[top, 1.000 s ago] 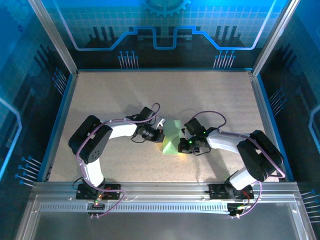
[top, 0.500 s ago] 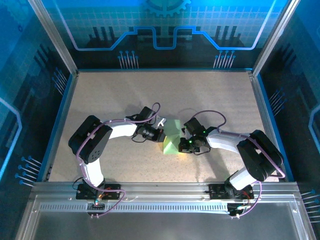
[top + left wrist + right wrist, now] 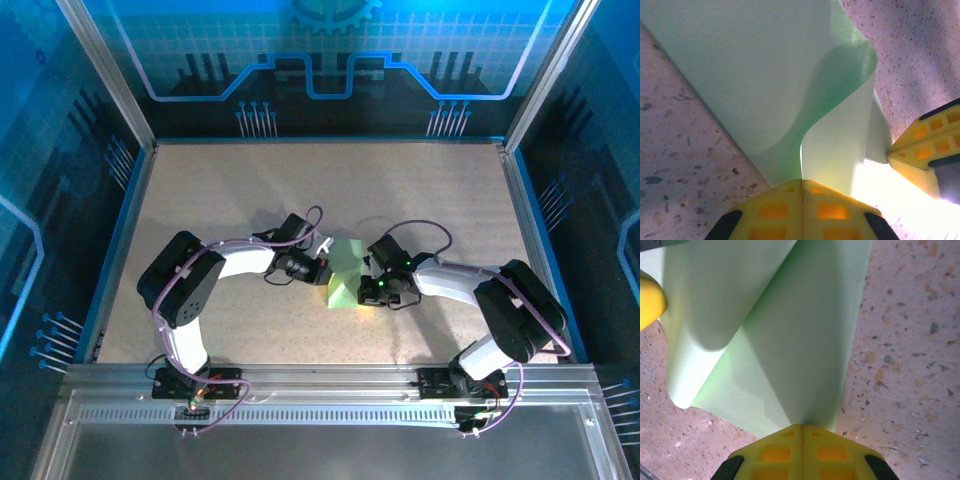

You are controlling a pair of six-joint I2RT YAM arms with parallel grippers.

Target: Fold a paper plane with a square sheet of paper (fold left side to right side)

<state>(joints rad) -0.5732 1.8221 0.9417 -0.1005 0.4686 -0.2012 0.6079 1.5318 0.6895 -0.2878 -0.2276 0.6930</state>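
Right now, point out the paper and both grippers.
square sheet of paper (image 3: 346, 272), top external view, middle of its green surface.
left gripper (image 3: 802, 186), left wrist view, seam between fingertips.
right gripper (image 3: 803, 430), right wrist view, seam between fingertips.

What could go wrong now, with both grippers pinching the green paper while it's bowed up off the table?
1. The square sheet of paper bows up in a loose, uneven curve between the left gripper and the right gripper. If it is flattened from this shape, the crease could land crooked.
2. Each gripper holds the sheet only by a small pinch at its edge, so any pull apart might tear it or slip it free.
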